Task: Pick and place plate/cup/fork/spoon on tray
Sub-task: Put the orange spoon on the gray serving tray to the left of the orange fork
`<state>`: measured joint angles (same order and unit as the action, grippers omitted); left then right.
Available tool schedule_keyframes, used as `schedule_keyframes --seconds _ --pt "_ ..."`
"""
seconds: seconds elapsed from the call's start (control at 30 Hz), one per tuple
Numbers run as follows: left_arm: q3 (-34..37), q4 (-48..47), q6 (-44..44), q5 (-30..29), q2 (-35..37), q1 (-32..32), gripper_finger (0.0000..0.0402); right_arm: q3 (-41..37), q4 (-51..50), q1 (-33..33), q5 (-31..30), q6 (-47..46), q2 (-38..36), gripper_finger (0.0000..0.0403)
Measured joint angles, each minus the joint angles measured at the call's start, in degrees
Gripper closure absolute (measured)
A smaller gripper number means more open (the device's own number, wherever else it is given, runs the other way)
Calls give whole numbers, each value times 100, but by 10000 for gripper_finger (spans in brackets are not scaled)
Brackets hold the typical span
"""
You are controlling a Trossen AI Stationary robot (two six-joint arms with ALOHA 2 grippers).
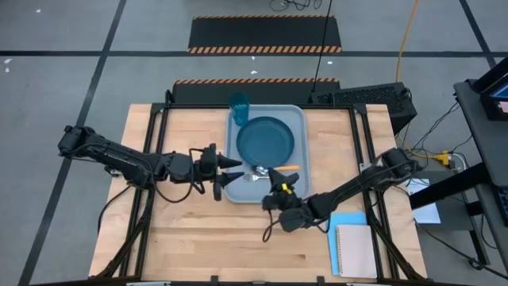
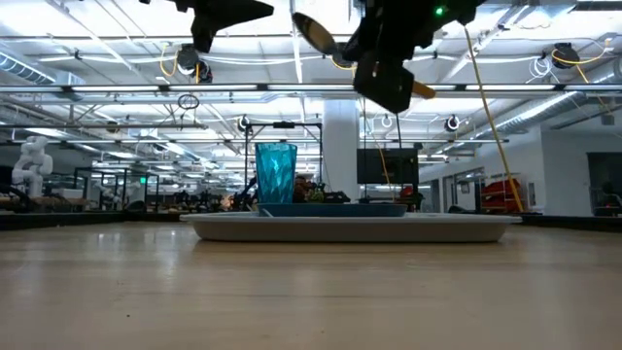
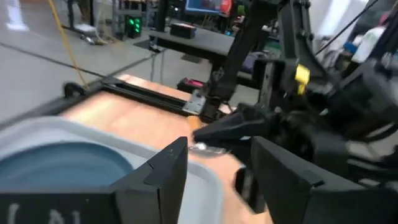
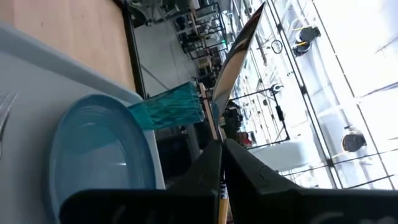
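Grey workshop floor with hazard-striped mats is surrounding a light wooden worktop (image 1: 198, 238), and a bright hall full of frames and ceiling lights is showing behind it in the low view. On the worktop, the tray (image 1: 295, 191) is lying flat towards the far edge, carrying the plate (image 1: 265, 137) in its middle. The cup (image 1: 239, 103) is standing upright at the tray's far left corner, just beside the plate. The fork (image 1: 255, 177) is lying in the tray's near part, its tines visible next to the plate's near rim.

The right gripper (image 1: 279, 184) is hanging above the tray's near edge, its fingers (image 4: 208, 167) pinching tight on the spoon (image 2: 313, 32). In the right wrist view the spoon's bowl is sticking out past the fingertips, with the plate and cup lying beyond. In the low view the spoon is being held well clear of the tray, high above it.

The left gripper (image 1: 230, 171) is hovering at the tray's left rim, its fingers (image 3: 163, 171) spread apart and holding nothing.

Near the worktop's right front corner, a light blue paper sheet (image 1: 347, 218) and a beige notebook (image 1: 355, 250) are lying, well apart from the tray.
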<state>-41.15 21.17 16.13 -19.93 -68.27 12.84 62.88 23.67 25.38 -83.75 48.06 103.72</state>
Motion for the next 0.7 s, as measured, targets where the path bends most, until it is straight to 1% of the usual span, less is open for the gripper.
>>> schedule_keyframes --seconds 0.1,0.17,0.23,0.37,0.47,0.57,0.63,0.7 --pt "0 -76 488 42 0 4 183 127 36 -97 -4 -29 81 403" --pt "0 -91 467 40 0 0 154 135 153 -111 -17 -47 84 403" --pt "0 -96 -11 49 1 1 128 134 186 -110 72 -50 92 403" --pt "0 -135 -1387 87 1 112 91 130 182 -93 743 -62 75 403" --pt "0 -199 -2074 97 2 308 80 129 64 -104 1271 -131 75 403" --pt "0 -449 -2448 199 2 513 78 124 9 -104 1339 -227 79 403" --pt "0 -508 -2358 106 1 593 78 124 12 -100 1304 -220 77 403" --pt "0 -380 -1974 -224 0 601 78 124 60 -101 1114 -213 77 403"
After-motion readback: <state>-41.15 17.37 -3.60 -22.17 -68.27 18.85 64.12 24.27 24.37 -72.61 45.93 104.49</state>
